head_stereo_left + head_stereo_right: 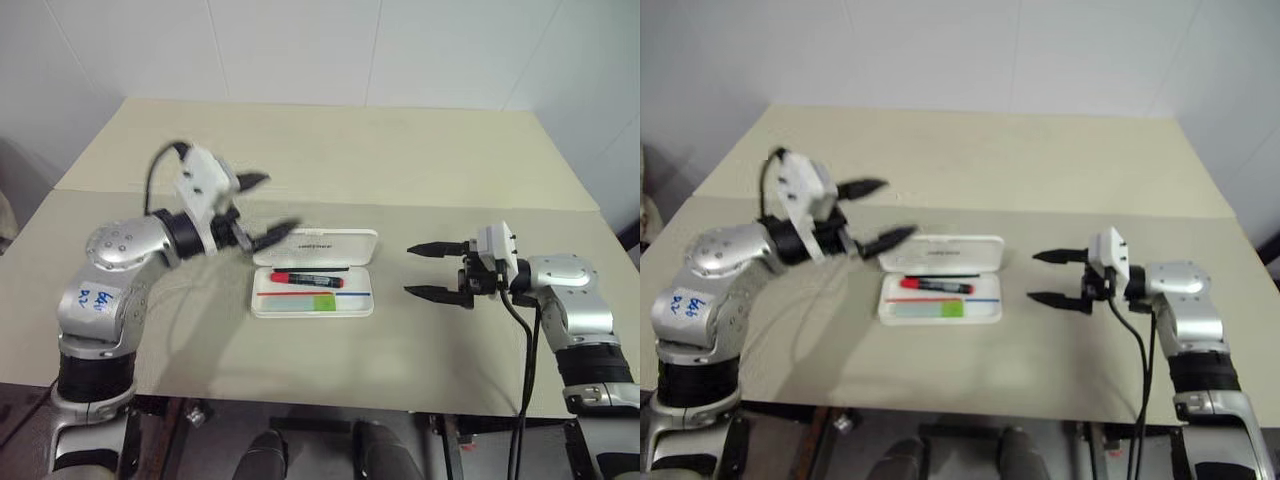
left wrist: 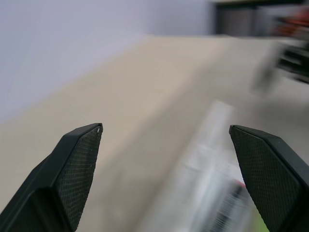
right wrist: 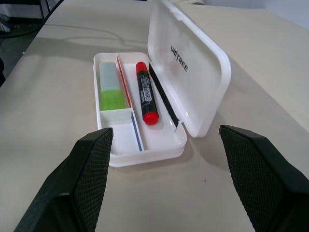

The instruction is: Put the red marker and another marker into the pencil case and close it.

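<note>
A: Two markers lie inside the white hard-plastic hinged pencil case (image 3: 145,111), which sits in the middle of the beige table (image 1: 400,160) with its lid standing up at the far edge. The slim red marker with the red cap and black barrel (image 3: 146,94) rests in the compartment next to the lid, lengthwise, so nothing pokes above the rim.

B: And the other marker?

A: The flat pale mint-green marker with the lime-green cap (image 3: 110,87) fills the long compartment on the near side, beyond the red-and-blue divider line. Both lie flat, which I judge is what lets the lid come down cleanly.

B: What are the arms doing?

A: The left gripper (image 1: 262,210) hangs above the table just beside the case's left end, its two black fingers spread wide with nothing between them. It is tilted toward the raised lid, a fair position for pushing it shut.

B: The right one?

A: The right gripper (image 1: 437,270) hovers close to the case on its right side, pointing level toward it, fingers (image 3: 91,179) also wide and empty. It looks parked to steady the case if needed.

B: So what remains?

A: Only the closing, I think; the lid is not yet down.
</note>
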You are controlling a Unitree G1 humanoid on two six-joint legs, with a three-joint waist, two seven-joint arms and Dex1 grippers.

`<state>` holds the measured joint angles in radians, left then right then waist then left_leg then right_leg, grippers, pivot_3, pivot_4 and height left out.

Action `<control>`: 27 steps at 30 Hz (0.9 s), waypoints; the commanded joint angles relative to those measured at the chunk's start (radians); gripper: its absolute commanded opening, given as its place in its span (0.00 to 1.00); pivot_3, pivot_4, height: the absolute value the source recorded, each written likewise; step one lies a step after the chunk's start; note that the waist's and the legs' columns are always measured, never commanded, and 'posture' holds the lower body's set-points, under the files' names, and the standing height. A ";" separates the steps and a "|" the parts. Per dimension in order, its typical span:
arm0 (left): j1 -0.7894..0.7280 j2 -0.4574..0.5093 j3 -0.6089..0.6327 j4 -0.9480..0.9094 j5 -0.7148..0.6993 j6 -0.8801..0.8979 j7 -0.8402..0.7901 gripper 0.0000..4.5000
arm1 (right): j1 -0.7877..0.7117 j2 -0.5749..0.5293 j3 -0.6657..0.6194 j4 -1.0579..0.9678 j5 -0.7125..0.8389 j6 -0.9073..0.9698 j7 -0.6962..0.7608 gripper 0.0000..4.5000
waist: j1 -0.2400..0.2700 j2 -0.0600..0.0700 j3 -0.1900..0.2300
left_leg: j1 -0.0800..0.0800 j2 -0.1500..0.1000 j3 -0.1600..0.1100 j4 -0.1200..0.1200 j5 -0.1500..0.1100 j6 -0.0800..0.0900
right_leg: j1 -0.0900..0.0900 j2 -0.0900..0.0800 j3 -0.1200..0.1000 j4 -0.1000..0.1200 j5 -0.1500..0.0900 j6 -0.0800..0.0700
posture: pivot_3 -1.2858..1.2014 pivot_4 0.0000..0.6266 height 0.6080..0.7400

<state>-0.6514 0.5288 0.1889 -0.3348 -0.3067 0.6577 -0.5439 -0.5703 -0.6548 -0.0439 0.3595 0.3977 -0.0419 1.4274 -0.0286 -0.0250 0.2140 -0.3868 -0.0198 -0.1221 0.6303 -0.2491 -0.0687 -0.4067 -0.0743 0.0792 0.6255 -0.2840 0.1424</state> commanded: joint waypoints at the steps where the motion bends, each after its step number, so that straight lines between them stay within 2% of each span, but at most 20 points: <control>1: -0.061 -0.036 0.069 0.046 0.060 0.017 0.197 0.99 | -0.027 0.002 -0.002 0.010 0.003 -0.013 0.015 1.00 | 0.000 0.000 0.000 | 0.000 0.000 0.000 0.000 0.000 0.000 | 0.000 0.000 0.000 0.000 0.000 0.000 | 0.52 0.24 1.00; 6: -0.108 -0.135 0.156 0.112 0.081 0.103 0.430 0.99 | -0.052 0.001 -0.005 0.046 0.000 -0.022 0.034 1.00 | -0.002 0.000 0.000 | 0.000 0.000 0.000 -0.001 0.000 0.000 | -0.001 0.000 0.001 0.000 0.000 0.000 | 0.52 0.24 1.00; 11: -0.094 -0.223 0.199 0.147 0.092 0.159 0.579 0.99 | -0.104 -0.005 -0.033 0.113 0.028 -0.029 0.086 1.00 | 0.000 0.000 0.000 | 0.000 0.000 0.001 -0.001 0.000 0.000 | -0.002 0.000 0.001 0.000 0.000 0.001 | 0.52 0.24 1.00; 19: -0.061 -0.365 0.225 0.195 0.074 0.175 0.711 0.99 | -0.206 -0.027 -0.057 0.241 0.042 -0.070 0.146 1.00 | 0.001 -0.001 0.000 | -0.001 -0.001 0.001 -0.001 0.000 0.000 | -0.001 -0.001 0.002 -0.001 0.001 0.001 | 0.52 0.24 1.00; 27: -0.052 -0.480 0.235 0.213 0.034 0.253 0.775 0.99 | -0.297 -0.055 -0.055 0.334 0.080 -0.088 0.187 1.00 | 0.000 -0.001 0.000 | -0.001 -0.001 0.002 -0.001 0.000 0.000 | -0.001 0.000 0.002 -0.002 0.001 0.001 | 0.52 0.24 1.00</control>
<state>-0.7051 0.0576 0.4221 -0.1057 -0.2573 0.8973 0.2179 -0.8409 -0.6805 -0.0847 0.7042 0.4338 -0.1289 1.5297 -0.0289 -0.0258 0.2143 -0.3876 -0.0208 -0.1199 0.6289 -0.2494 -0.0691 -0.4081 -0.0747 0.0814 0.6235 -0.2834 0.1437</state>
